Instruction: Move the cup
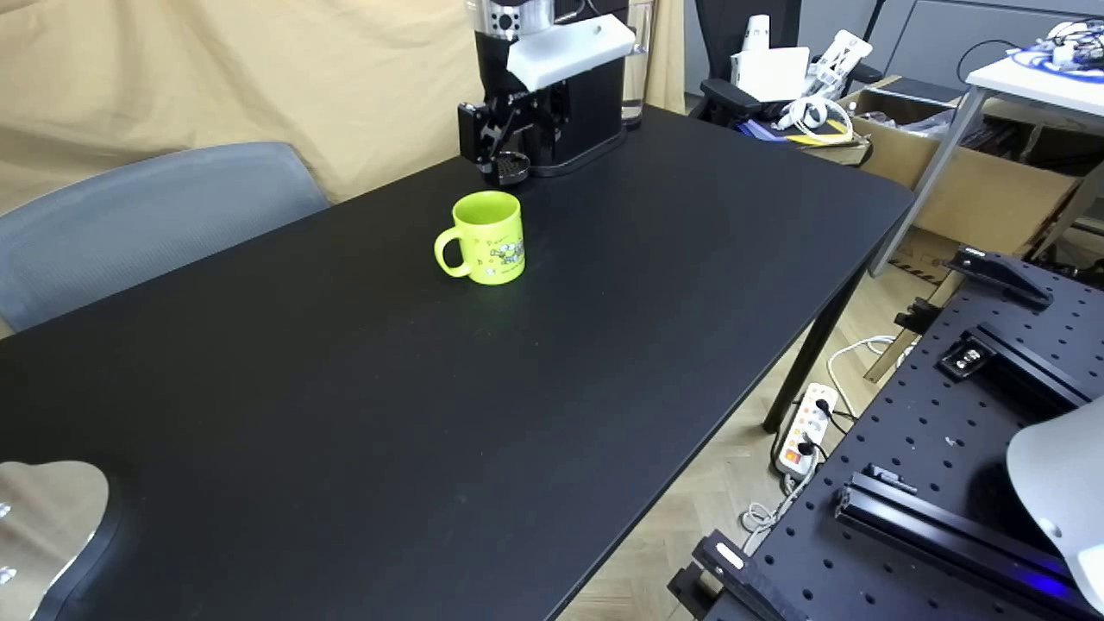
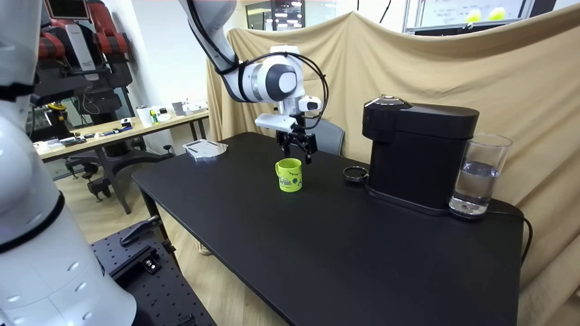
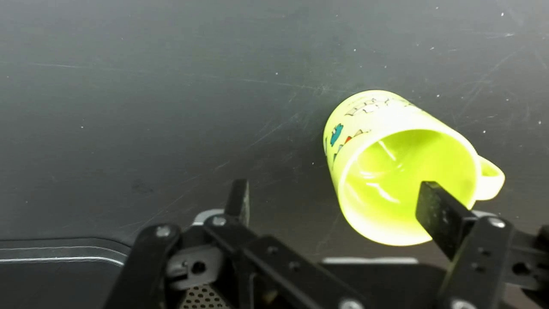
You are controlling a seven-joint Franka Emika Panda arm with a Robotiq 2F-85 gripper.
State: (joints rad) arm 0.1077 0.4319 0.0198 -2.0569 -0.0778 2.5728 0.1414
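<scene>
Yellow-green cup (image 3: 396, 171) with loop handle (image 3: 491, 188) and colourful print (image 3: 337, 134), upright near the end effector (image 3: 333, 192), jaws apart

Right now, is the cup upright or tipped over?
Upright: in both exterior views, the cup stands base-down on the table, opening upward.

1 yellow-green cup (image 1: 488, 246), 1 gripper (image 3: 333, 195), 2 fingers (image 3: 439, 216)
The cup has 1 handle (image 3: 491, 188); there are 1 smooth black table (image 1: 414, 414), 1 coffee machine (image 2: 414, 163), 1 water container (image 2: 476, 179), 1 silvery tray (image 2: 207, 149) and, in an exterior view, 2 chairs (image 1: 159, 216).
</scene>
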